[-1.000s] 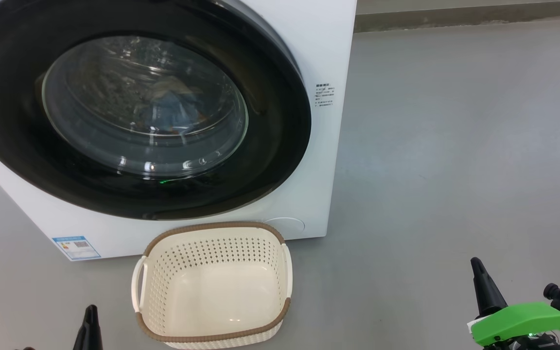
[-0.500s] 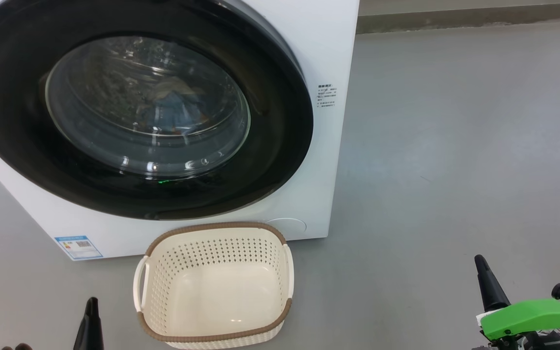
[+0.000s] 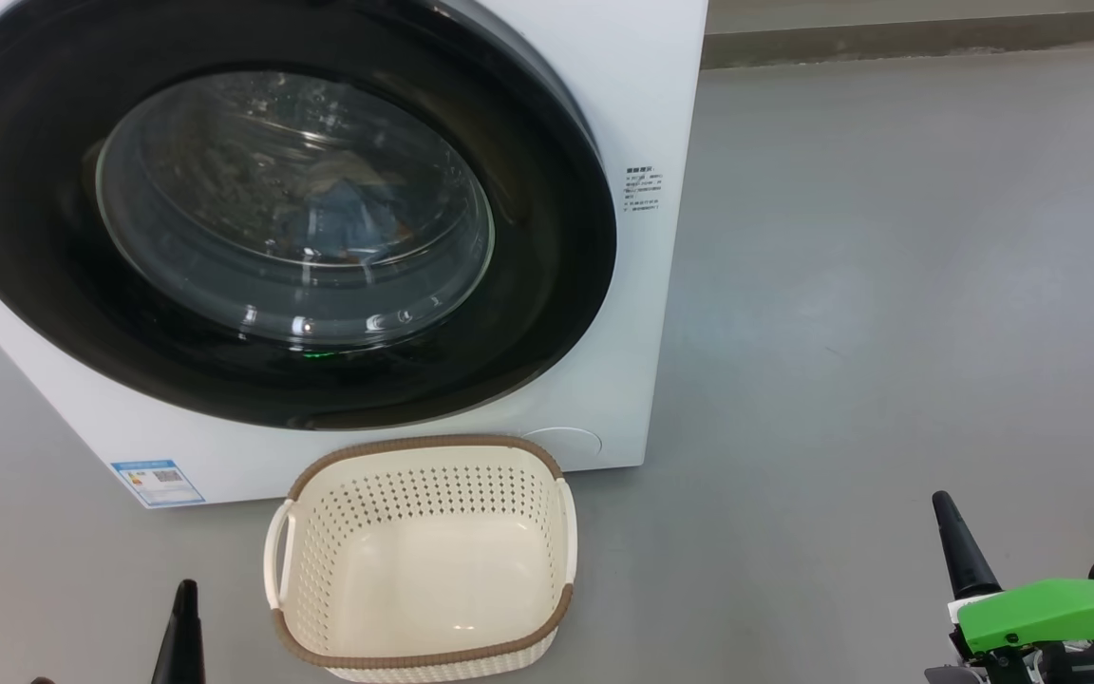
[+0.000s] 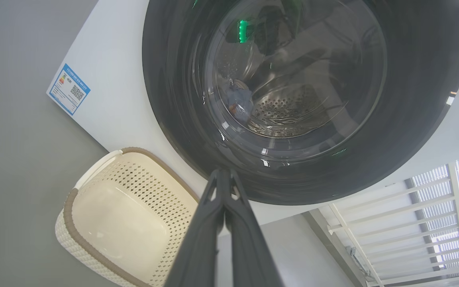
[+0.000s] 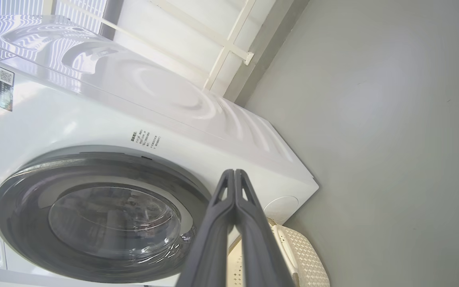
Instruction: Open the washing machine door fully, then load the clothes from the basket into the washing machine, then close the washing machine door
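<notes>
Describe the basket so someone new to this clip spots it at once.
Find the big white washing machine with its round black door shut. On the grey floor before its lower edge sits the basket: small, cream, perforated, with a brown rim and white handles, unlike the smooth white machine.

1. The washing machine door [image 4: 297, 87] looks shut against the white washing machine [image 4: 114, 87], with a glossy black rim round the glass.
2. Through the glass you can see the steel drum [image 4: 285, 109] holes and a bit of blue clothes [image 4: 238, 99] inside.
3. There's a blue label sticker [image 4: 68, 89] on the front corner, and the cream basket [image 4: 68, 207] is on the grey floor [image 4: 14, 179] just beside the machine.
4. The left gripper [image 4: 224, 179] has its fingers pressed together, tips left of the basket in the head view.
</notes>
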